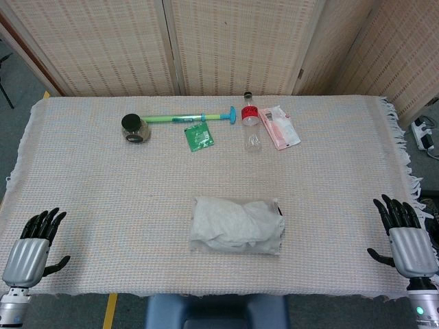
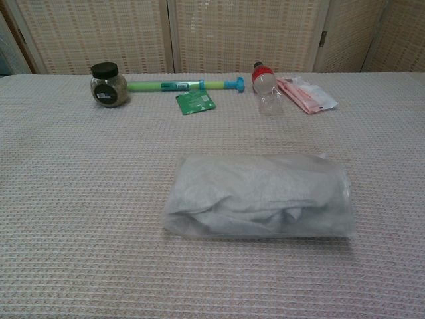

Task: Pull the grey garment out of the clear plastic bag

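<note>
Grey garment [image 2: 255, 193] sits folded inside the clear plastic bag [image 2: 335, 183], near the table's [image 1: 103, 205] front edge.
Left hand [image 1: 31, 247] and right hand [image 1: 406, 236] hover spread and empty at the front corners; the chest view misses both. Along the back edge lie a jar [image 1: 135, 128], green stick [image 1: 185, 118], green packet [image 1: 199, 138], bottle [image 1: 251, 128] and pink packet [image 1: 280, 127].

This looks like a robot test room or lab rather than a home. A bench [image 1: 103, 205] draped in a pale woven cloth [image 1: 329, 192] with a fringed edge stands before folding woven screens [image 1: 233, 41]. A power strip [image 1: 425, 133] lies on the grey floor at the right, yellow tape [image 1: 110, 310] marks the floor, and unrelated props line the bench's far edge.
</note>
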Controlling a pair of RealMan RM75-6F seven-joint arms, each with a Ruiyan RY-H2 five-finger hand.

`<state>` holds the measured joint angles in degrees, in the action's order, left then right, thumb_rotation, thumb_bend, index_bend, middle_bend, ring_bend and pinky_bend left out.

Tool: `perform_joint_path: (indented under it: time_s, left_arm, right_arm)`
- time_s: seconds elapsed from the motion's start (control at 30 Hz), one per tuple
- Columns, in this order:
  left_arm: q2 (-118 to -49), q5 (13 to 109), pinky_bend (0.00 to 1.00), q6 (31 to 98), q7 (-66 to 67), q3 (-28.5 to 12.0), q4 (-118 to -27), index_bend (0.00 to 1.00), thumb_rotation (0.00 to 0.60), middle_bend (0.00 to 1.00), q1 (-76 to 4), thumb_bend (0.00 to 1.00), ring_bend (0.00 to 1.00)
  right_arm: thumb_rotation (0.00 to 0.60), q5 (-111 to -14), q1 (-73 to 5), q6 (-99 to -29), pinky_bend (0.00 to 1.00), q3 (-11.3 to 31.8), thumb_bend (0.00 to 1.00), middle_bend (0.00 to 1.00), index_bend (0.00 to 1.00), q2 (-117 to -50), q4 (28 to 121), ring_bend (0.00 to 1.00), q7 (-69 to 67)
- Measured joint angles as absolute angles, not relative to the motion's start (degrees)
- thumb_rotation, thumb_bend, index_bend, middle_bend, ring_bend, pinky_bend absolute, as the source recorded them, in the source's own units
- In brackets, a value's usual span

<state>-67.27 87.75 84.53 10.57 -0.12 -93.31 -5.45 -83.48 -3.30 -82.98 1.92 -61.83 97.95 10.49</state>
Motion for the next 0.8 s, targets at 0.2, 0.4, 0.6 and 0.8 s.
perform_joint_path:
  time_s: [0.2,0.4,0.6,0.8]
  left_arm:
    - [-67.08,87.28,0.13,83.0,10.81,0.33,-93.65,0.11,0.6,0.08,-5.68,0.21,0.01]
    - [-67.19,89.58,0.22,82.78,10.74,1.39,-94.06,0.11,0.6,0.14,-5.89,0.21,0.04]
    - [-69.89,96.63,0.76,84.24,7.3,3.31,-92.46,0.17,0.6,0.71,-6.27,0.2,0.64]
    - [-77.9,104.28,1.0,84.57,1.17,6.21,-85.89,0.43,0.6,1.0,-7.57,0.21,0.99]
  right_arm:
    - [0.6,-83.19,-3.48,-82.41,0.0,1.95,0.05,0.0,0.0,-61.78,98.09,0.0,10.8]
    - [0.6,-84.14,-3.03,-83.27,0.0,1.59,0.05,0.0,0.0,-61.24,98.59,0.0,10.46]
    - [0.6,-84.23,-1.88,-84.33,0.0,1.06,0.05,0.0,0.0,-60.5,99.12,0.0,10.8]
    - [0.6,-83.6,-1.58,-84.29,0.0,1.06,0.05,0.0,0.0,-60.32,99.06,0.0,11.21]
